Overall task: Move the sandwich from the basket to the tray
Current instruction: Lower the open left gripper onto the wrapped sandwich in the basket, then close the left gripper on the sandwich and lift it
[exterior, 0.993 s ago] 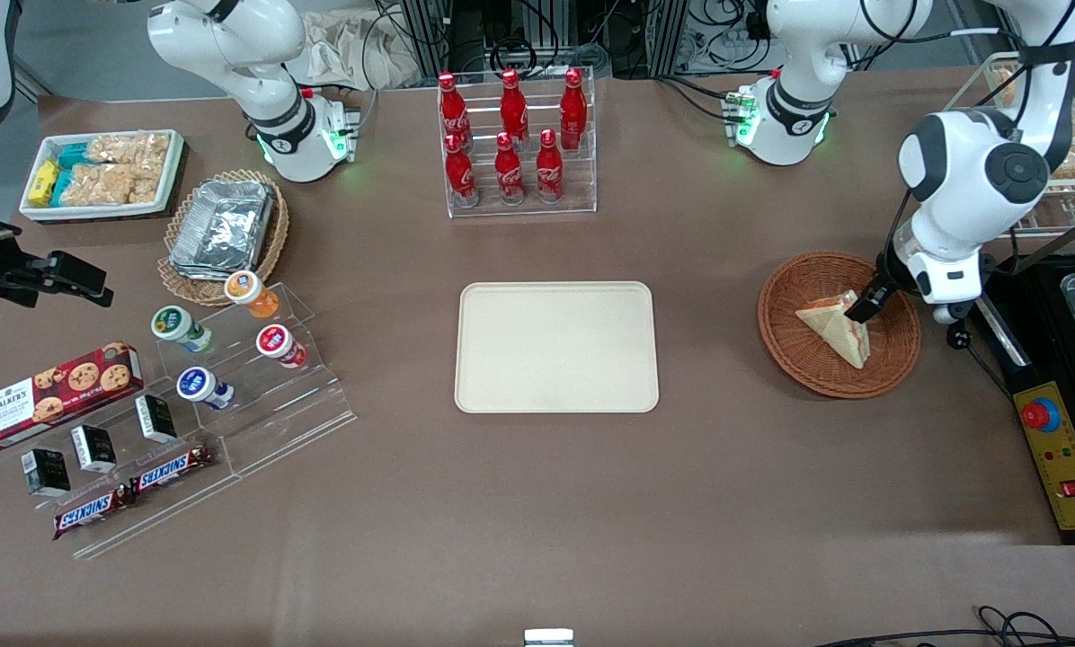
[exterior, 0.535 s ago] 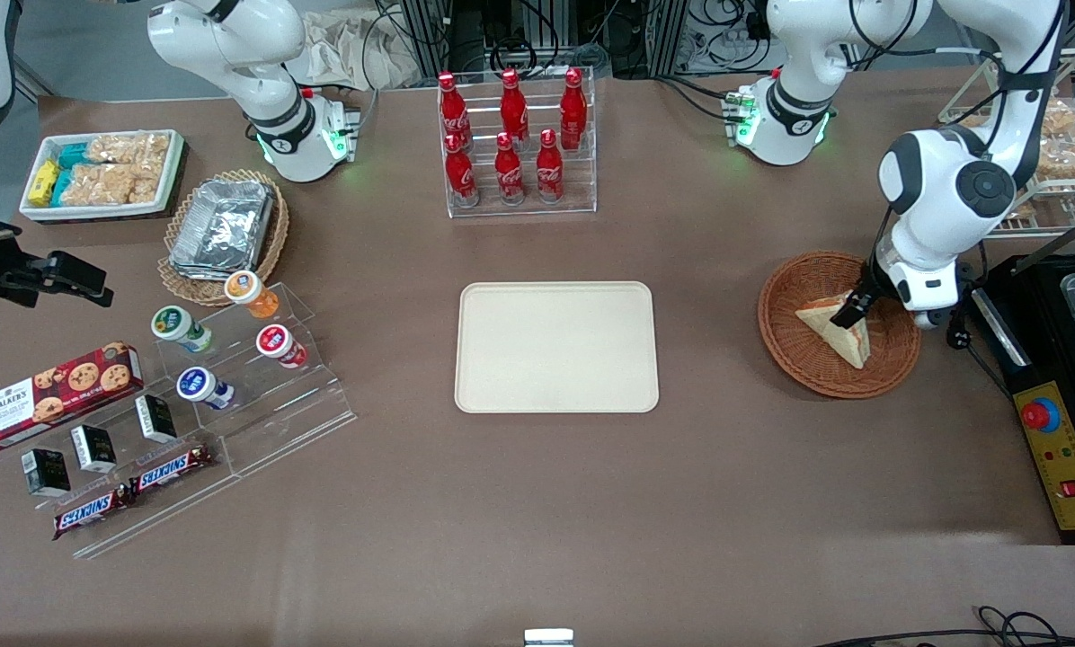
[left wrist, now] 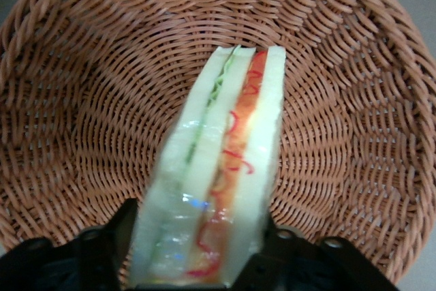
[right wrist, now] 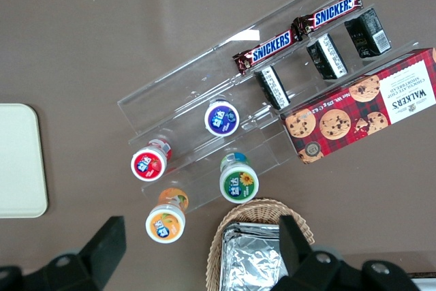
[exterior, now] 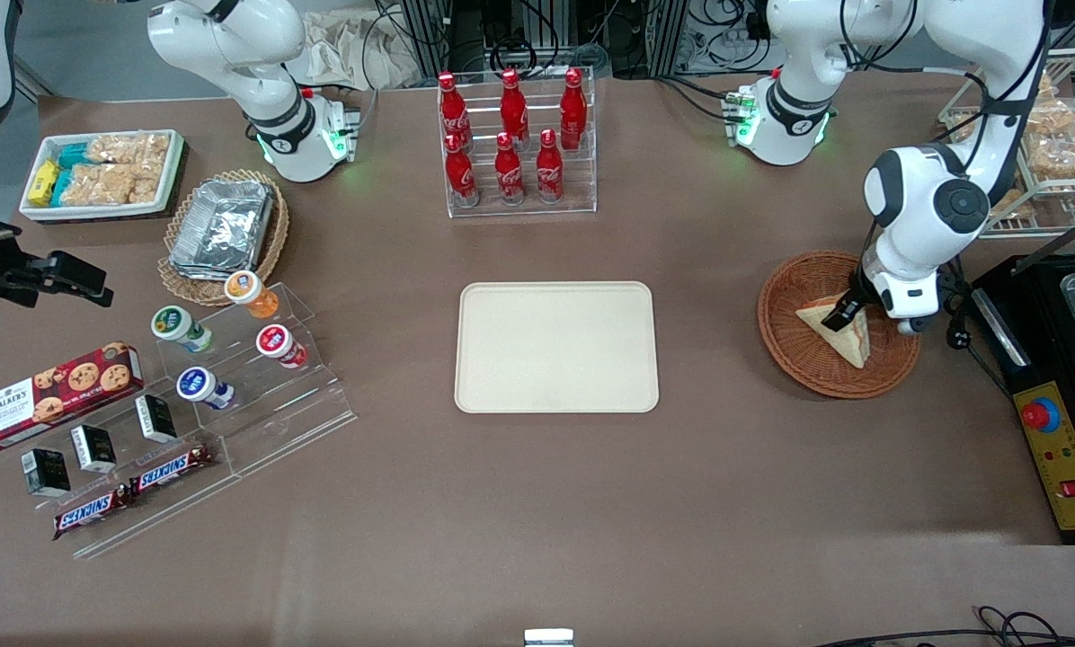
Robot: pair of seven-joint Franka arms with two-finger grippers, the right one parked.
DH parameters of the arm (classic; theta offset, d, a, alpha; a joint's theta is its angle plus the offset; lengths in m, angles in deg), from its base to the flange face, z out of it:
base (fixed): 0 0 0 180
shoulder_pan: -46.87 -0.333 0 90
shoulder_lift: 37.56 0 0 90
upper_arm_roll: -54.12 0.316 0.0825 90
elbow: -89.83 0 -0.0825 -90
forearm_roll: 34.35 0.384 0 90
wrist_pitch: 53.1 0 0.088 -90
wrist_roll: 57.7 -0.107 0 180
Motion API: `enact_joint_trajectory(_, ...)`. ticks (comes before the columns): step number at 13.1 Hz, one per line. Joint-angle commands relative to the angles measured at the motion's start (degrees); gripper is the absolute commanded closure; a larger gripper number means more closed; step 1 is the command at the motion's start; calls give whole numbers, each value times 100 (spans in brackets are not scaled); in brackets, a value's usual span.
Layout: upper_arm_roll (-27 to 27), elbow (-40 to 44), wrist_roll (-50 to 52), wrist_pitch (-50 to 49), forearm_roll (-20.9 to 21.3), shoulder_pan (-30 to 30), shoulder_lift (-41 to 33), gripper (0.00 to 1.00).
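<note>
Since a second ago, the left arm's gripper point(exterior: 839, 314) has moved down into the basket, fingers point(left wrist: 114, 247) closing on the sandwich point(exterior: 838, 329). It sits in the basket point(exterior: 794, 346), filling edge upward, its long axis running toward the front camera.

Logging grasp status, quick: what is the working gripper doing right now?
Gripper: down in the basket, fingers closing toward both bread faces of the sandwich, not yet holding it.
</note>
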Motion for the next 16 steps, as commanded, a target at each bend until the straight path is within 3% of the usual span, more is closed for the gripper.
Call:
enact_joint_trajectory(1, -7, -213, 308, 615, 25, -10, 8, 100)
enact_joint_trajectory(8, -7, -169, 238, 492, 43, 17, -123, 100)
enact_joint_trajectory(16, 28, 874, -640, -2334, 183, -1, -1318, 100)
